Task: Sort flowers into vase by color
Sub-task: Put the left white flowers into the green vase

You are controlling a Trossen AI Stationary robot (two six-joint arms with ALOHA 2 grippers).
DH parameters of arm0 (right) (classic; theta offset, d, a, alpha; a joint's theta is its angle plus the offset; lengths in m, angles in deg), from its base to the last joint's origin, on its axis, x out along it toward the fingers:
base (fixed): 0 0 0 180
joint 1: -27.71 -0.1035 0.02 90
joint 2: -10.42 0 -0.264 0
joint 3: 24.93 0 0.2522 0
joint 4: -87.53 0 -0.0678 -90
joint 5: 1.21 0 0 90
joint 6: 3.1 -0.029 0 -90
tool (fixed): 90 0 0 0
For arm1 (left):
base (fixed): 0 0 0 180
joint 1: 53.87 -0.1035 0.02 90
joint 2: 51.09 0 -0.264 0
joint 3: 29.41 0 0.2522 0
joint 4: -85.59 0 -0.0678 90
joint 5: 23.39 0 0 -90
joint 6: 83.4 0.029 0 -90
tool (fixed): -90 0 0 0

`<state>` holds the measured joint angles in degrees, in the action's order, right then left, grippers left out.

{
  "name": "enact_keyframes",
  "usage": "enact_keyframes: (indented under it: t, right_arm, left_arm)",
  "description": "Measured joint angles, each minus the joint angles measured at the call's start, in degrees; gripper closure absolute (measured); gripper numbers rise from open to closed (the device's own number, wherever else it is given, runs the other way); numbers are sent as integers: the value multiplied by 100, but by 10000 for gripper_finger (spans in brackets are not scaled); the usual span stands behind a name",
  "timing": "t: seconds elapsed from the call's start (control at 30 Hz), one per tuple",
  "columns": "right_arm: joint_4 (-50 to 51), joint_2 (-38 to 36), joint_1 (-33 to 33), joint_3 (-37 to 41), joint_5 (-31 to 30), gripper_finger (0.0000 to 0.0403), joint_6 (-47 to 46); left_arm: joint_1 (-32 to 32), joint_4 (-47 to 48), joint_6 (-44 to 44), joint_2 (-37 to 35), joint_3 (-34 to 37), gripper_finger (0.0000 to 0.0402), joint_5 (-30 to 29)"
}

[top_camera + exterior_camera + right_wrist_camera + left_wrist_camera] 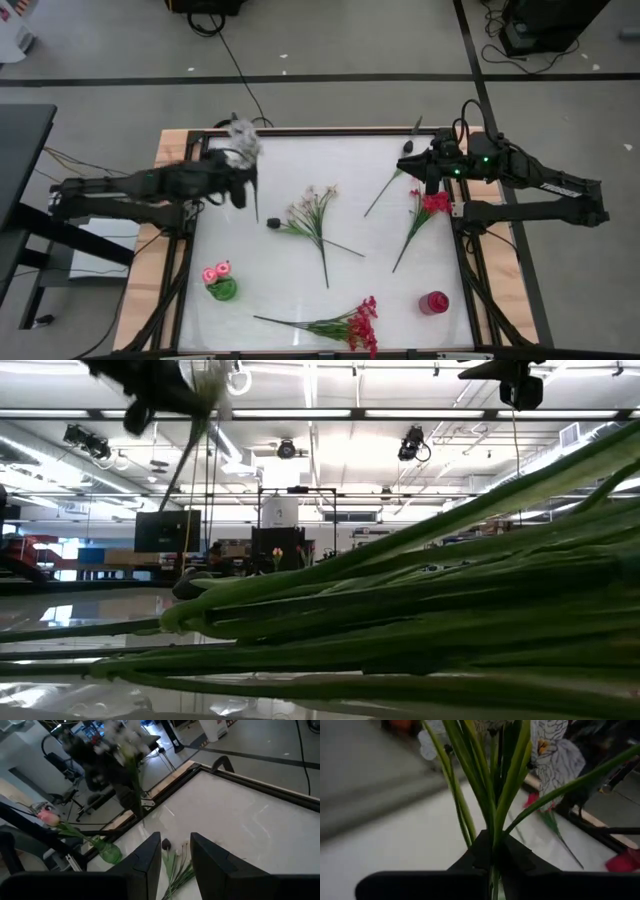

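White bench (290,300) under your arms, two vases on it. Your left gripper (240,192) is clamped on the green stem of one white flower sprig (243,135), lifted off the bench near its back left corner. Below it, the green vase (222,290) holds pink rosebuds (216,271). One pale sprig (312,212) lies mid-bench, one red spray (352,325) at the front. Your right gripper (418,172) hovers part open, holding nothing, above another red spray (428,208); the red vase (434,302) stands front right.
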<state>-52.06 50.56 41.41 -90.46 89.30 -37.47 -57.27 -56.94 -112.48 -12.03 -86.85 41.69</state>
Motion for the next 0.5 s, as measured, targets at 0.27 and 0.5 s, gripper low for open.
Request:
enact_keyframes:
  t: [0.27,0.5]
  right_arm:
    - [0,0,0,0,0,289,0]
    - [0,0,0,0,0,289,0]
  left_arm:
    - [-470,50,1757,-888,-659,377,615]
    - [-474,122,2063,-1487,-767,377,1487]
